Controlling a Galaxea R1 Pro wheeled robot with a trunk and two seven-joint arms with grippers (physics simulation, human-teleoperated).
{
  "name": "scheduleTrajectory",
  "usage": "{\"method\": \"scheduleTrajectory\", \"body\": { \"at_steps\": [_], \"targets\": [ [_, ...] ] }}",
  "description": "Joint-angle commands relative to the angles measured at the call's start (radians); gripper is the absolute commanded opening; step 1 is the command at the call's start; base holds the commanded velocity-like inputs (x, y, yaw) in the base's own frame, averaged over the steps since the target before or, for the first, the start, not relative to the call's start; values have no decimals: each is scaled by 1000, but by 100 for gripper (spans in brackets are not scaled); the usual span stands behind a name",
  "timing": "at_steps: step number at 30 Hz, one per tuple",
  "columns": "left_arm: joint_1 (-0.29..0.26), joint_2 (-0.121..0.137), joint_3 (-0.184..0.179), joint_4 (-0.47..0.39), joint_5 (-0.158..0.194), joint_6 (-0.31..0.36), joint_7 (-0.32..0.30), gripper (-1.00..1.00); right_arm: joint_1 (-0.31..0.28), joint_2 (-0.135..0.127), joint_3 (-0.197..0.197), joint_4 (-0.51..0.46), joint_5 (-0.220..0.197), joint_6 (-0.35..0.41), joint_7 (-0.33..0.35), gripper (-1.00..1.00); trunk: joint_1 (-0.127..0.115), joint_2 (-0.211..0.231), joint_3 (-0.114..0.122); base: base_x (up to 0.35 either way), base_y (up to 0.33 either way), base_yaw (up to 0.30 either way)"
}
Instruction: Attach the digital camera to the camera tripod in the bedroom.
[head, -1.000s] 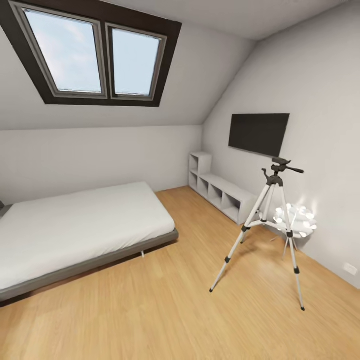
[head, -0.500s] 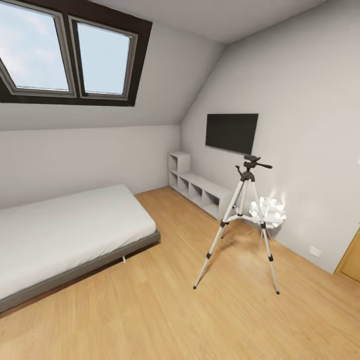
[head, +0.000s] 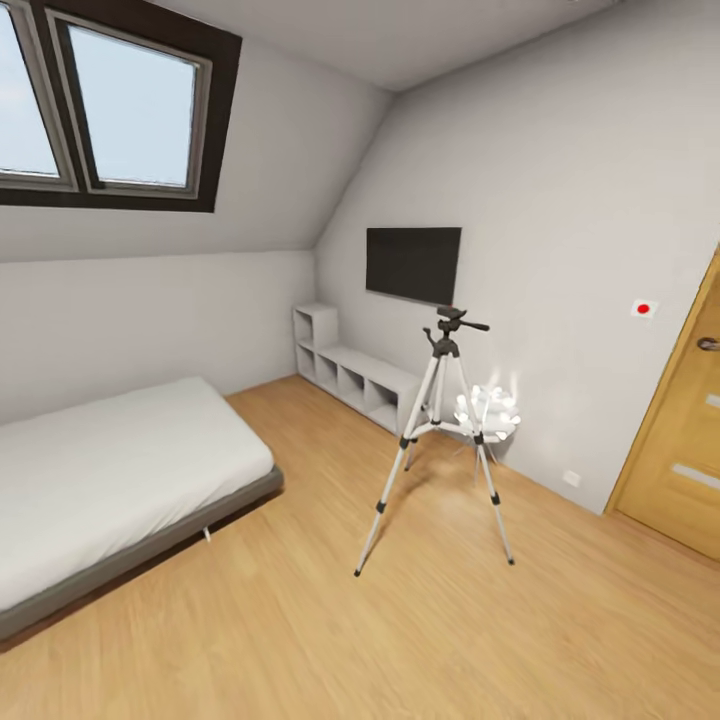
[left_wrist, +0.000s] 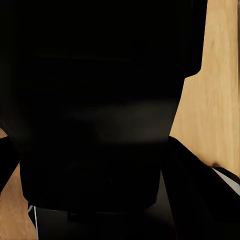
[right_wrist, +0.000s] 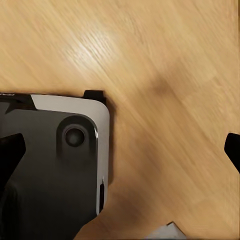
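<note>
**Operator:** Where are the task items?

**Technician:** The camera tripod (head: 436, 440) stands on the wood floor of the bedroom, legs spread, with nothing mounted on its head (head: 448, 326). The wall screen (head: 413, 263) hangs behind the tripod, the low shelf unit (head: 352, 376) runs away from it along that wall, and a white ornament (head: 489, 410) sits just behind its legs. The bed (head: 110, 478) is well apart from it on one side and the door (head: 680, 440) on the other. In the left wrist view a black boxy mass (left_wrist: 100, 115) sits hard against the lens. It may be the digital camera, but this cannot be confirmed.

**Operator:** Gripper status?

**Technician:** On the left gripper (left_wrist: 95, 165) I cannot tell how the fingers are set, because the black mass hides them. The right gripper (right_wrist: 123, 145) has its fingers spread wide with nothing between them, above the floor and the robot's base (right_wrist: 55, 165).

**Operator:** Handling guidance?

**Technician:** Treat the tripod as light and top-heavy on thin stiff legs, since a sideways push could tip it. Steady it at the black head, not by the pan handle (head: 472, 324). A small camera body is likely rigid and smooth, so grip its flat sides.

**Operator:** Any markings?

**Technician:** No brand or writing can be read. There is only a red dot on a white wall plate (head: 644, 309) on the door side of the tripod
</note>
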Motion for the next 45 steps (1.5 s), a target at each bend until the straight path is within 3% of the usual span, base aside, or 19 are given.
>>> {"method": "scheduleTrajectory", "body": {
  "at_steps": [1, 29, 45],
  "targets": [
    [0, 0, -8, 0, 9, 1, -4, -100, -1, 0, -8, 2, 9, 2, 2, 100, 0, -1, 0, 0, 0, -295],
    [0, -4, -8, -1, 7, 2, -4, -100, -1, 1, -8, 2, 9, 2, 2, 100, 0, -1, 0, 0, 0, -295],
    [0, -8, -8, -1, 7, 2, -4, -100, -1, 15, -9, 1, 9, 2, 2, 100, 0, -1, 0, 0, 0, -296]
  ]
}}
